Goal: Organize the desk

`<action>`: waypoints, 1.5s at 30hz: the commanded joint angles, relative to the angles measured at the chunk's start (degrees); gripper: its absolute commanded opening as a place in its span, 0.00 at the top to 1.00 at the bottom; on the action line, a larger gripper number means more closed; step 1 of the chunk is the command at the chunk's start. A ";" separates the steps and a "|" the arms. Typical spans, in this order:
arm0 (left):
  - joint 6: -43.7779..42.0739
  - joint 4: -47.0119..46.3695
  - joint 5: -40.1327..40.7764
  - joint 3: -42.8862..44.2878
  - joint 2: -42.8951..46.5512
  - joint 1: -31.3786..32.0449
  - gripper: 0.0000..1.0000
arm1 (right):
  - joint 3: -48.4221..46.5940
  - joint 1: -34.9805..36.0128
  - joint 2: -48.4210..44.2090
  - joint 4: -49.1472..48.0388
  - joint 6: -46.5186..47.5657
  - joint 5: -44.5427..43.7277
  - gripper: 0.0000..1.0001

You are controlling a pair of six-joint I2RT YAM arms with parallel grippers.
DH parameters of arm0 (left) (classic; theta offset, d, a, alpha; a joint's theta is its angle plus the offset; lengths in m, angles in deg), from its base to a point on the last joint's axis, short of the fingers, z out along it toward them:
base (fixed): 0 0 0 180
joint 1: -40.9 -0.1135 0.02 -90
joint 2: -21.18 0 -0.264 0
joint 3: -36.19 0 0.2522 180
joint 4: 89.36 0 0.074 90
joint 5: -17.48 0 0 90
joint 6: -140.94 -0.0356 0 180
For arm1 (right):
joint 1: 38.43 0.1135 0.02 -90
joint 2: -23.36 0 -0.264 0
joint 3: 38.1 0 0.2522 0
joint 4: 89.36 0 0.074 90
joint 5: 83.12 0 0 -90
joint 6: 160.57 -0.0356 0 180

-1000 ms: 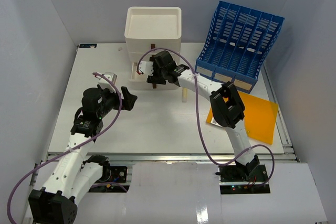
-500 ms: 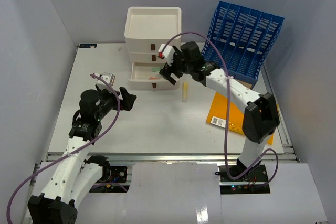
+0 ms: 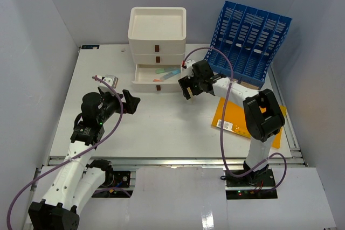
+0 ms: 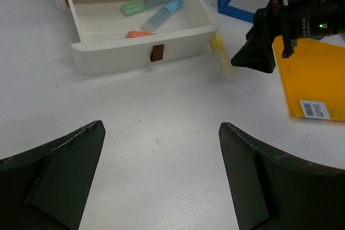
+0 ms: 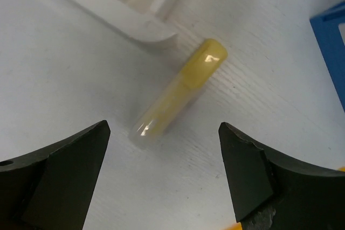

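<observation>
The white desk (image 3: 161, 127) carries a white three-drawer box (image 3: 157, 30). Its bottom drawer (image 4: 140, 52) is pulled open and holds a green, a blue and an orange highlighter. A yellow highlighter (image 5: 180, 91) lies on the desk by the drawer's right front corner, and it also shows in the left wrist view (image 4: 222, 56). My right gripper (image 5: 163, 129) is open and empty, hovering just above that highlighter; it shows in the top view (image 3: 188, 87) too. My left gripper (image 4: 161, 127) is open and empty over bare desk at the left (image 3: 126, 99).
A blue file rack (image 3: 248, 41) leans at the back right. An orange folder (image 3: 253, 117) with a barcode label lies flat at the right. A metal rail (image 3: 161, 160) runs along the desk's front edge.
My right gripper has moved from the open drawer to the right and down, over the yellow highlighter. The blue highlighter now lies in the drawer. The left arm has barely moved.
</observation>
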 commanded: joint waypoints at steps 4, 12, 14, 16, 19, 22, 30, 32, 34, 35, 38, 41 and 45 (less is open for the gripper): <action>-0.17 -0.10 -0.46 0.08 -0.16 -0.40 0.02 | -5.36 -0.10 6.31 0.25 -13.51 -10.82 0.15; -0.28 -0.07 -0.61 0.20 -1.12 -0.37 0.02 | -7.75 -0.01 10.94 0.62 -16.16 -11.83 0.23; -0.28 -0.10 -0.67 0.17 -1.26 -0.37 0.02 | -7.67 -0.02 11.66 0.55 -16.42 -12.50 0.27; -0.28 -0.10 -0.75 0.25 -1.41 -0.37 0.02 | -7.14 -0.10 12.11 0.62 -16.35 -13.26 0.32; -0.37 -0.10 -0.77 0.25 -1.41 -0.37 0.02 | -6.16 -0.10 12.05 0.43 -16.20 -13.54 0.38; -0.37 -0.06 -0.84 0.25 -1.29 -0.37 0.02 | -4.94 -0.10 11.45 -0.33 -15.70 -13.43 0.50; -0.33 0.04 -0.58 0.16 -0.63 -0.37 0.02 | -2.89 -0.52 10.18 -1.40 -13.51 -12.03 0.72; -0.28 0.00 -0.57 0.16 -0.52 -0.37 0.02 | -2.48 -0.68 9.44 -1.55 -12.79 -11.86 0.77; -0.28 0.07 -0.49 0.16 -0.37 -0.37 0.02 | -1.59 -0.97 7.51 -1.92 -11.02 -11.71 0.84; -0.28 0.07 -0.49 0.16 -0.29 -0.37 0.02 | -1.36 -1.13 6.81 -2.00 -10.17 -11.79 0.86; -0.25 0.07 -0.65 0.16 -0.16 -0.37 0.02 | 0.45 -1.16 1.42 -3.28 -5.44 -11.79 0.92; -0.11 0.03 -0.93 0.16 -0.06 -0.37 0.02 | 2.33 -1.07 -4.08 -6.31 4.82 -8.59 0.92; -0.10 -0.11 -1.20 0.16 0.00 -0.37 0.02 | 1.49 -0.84 -11.08 -4.35 19.96 4.94 0.92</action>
